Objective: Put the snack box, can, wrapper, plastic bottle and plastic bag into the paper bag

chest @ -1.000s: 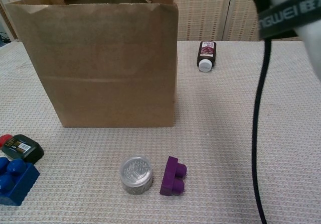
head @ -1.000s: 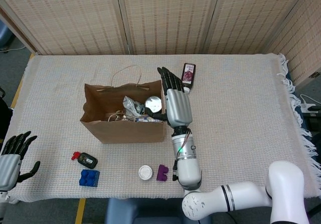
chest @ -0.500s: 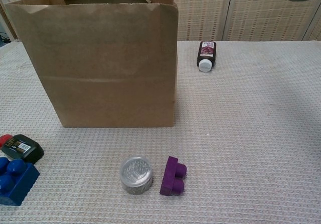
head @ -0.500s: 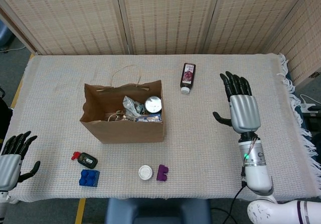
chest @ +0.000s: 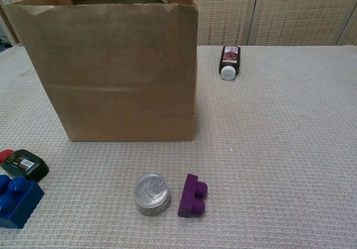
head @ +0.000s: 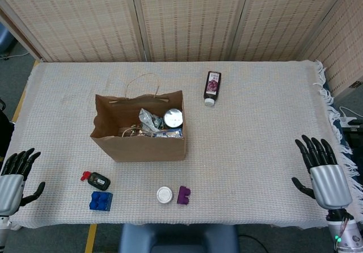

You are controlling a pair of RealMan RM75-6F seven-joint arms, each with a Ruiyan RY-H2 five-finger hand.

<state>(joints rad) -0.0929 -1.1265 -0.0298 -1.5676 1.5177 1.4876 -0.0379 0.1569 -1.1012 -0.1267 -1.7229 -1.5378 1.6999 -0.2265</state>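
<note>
While my arms are raised at both table corners, each view reads so:
head view, hidden: paper bag (head: pixel 139 134) contents jumbled; a can (head: pixel 173 117) top and crinkled wrapper (head: pixel 148 120) show inside.
head view, robot hands: my left robot hand (head: pixel 11 180) and right robot hand (head: pixel 323 173) spread wide, holding nothing.
chest view, shapes: bag's creased brown wall hides its contents; dark plastic bottle (chest: pixel 229 61) lies on the woven table (chest: pixel 279 148) behind-right, apart from it.

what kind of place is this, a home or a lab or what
Most likely a lab or test room set up for robot trials, not a home: woven folding screens wall off the table, which is covered in a beige cloth, and yellow floor tape runs beside it.
</note>
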